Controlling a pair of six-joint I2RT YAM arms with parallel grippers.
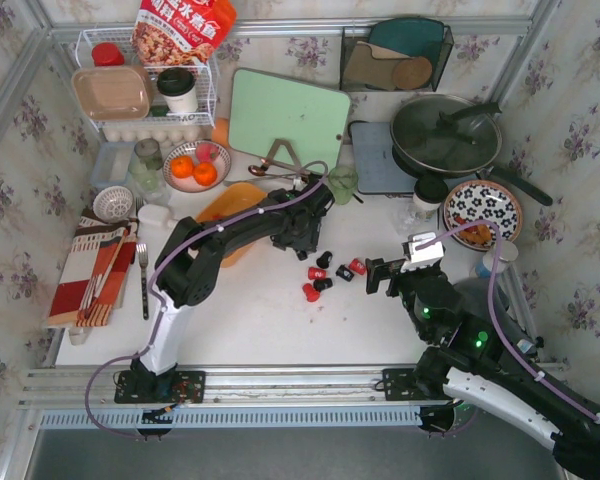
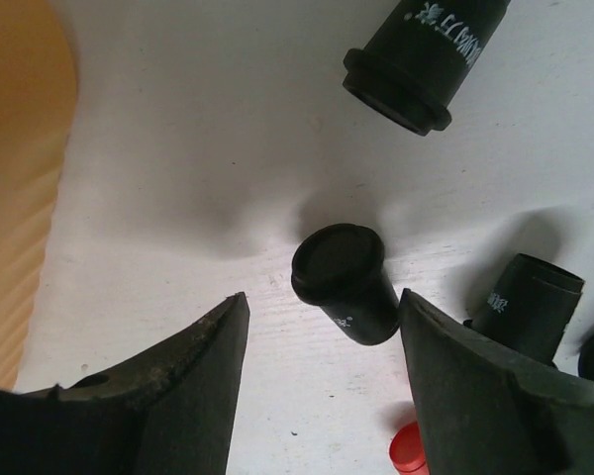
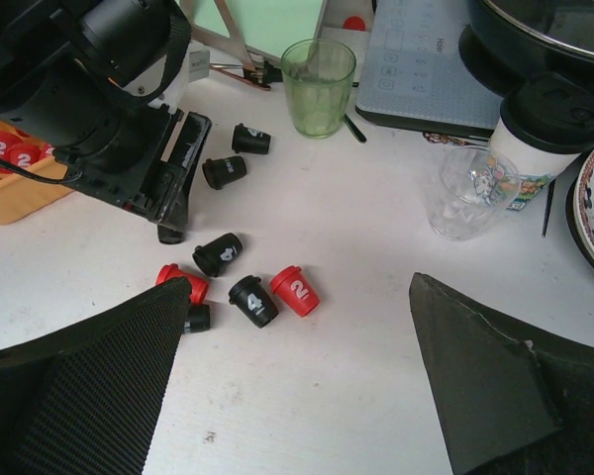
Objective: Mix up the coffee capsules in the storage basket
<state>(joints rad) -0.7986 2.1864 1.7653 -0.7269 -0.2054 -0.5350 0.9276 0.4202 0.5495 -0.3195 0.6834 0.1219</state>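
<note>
Storage basket: the orange storage basket (image 1: pixel 227 203) sits on the white bench (image 1: pixel 270 320), partly under the left arm.
In the basket: the right wrist view shows a few red capsules (image 3: pixel 10 153) at the corner of the basket that is in view; the rest of its inside is hidden.
Loose capsules: a cluster of red and black coffee capsules (image 1: pixel 324 276) lies on the bench just to the right of the basket, all outside it and most tipped on their sides.
Marked ones: a red capsule with a white 2 (image 3: pixel 295 290) touches a black capsule with a white 4 (image 3: pixel 252 301) at the edge of the cluster farthest from the basket.
Left gripper: the left gripper (image 2: pixel 324 297) is low over the bench just right of the basket and partly open. One black capsule (image 2: pixel 345 280) stands upright between the fingers (image 2: pixel 193 396). The capsule is close to one finger and clear of the other, and it is not clamped.
Near that capsule: two more black capsules and the rim of a red one lie on the side away from the basket.
Right gripper: the right gripper (image 1: pixel 383 278) is beyond the cluster from the basket, spread wide and holding nothing.
Green glass: the green glass (image 3: pixel 318 86) stands upright on the bench behind the cluster, near the cutting board.
</note>
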